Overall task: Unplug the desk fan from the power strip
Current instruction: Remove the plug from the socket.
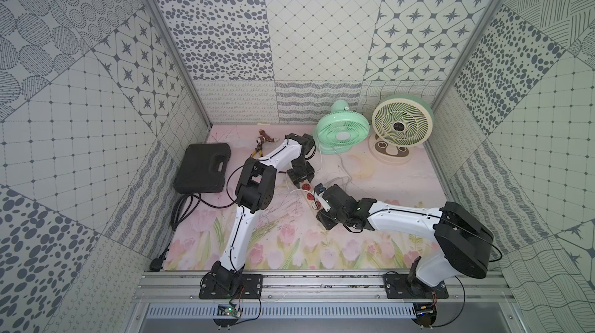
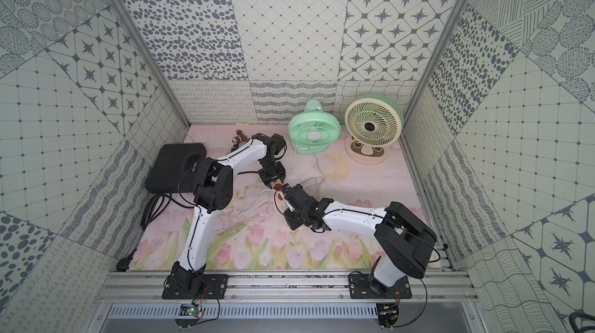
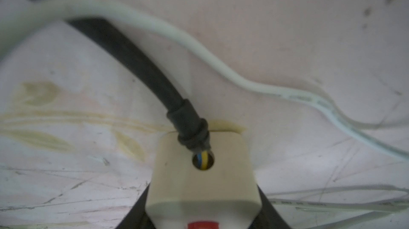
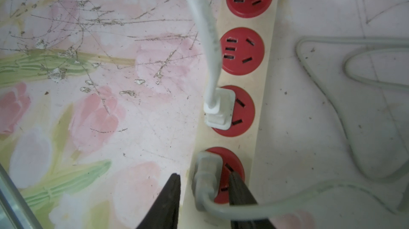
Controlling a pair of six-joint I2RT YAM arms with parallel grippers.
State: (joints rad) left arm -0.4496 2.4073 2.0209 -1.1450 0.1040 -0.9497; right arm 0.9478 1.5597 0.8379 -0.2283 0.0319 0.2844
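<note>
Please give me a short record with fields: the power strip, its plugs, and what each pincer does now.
power strip: four red sockets in a row, two free
white plug: in the third socket from the cord end
grey plug: in the fourth, last socket
left pincer: shut on the power strip at its cord end
right pincer: open, astride the grey plug

Tulip-print tabletop (image 1: 402,193), black case (image 1: 203,167), green fan (image 1: 343,132), cream fan (image 1: 401,127), power strip (image 4: 265,84), white cords (image 4: 354,40)

Left end effector (image 1: 302,182) clamped shut, arm stretched forward; right end effector (image 4: 203,175) with fingers parted.
</note>
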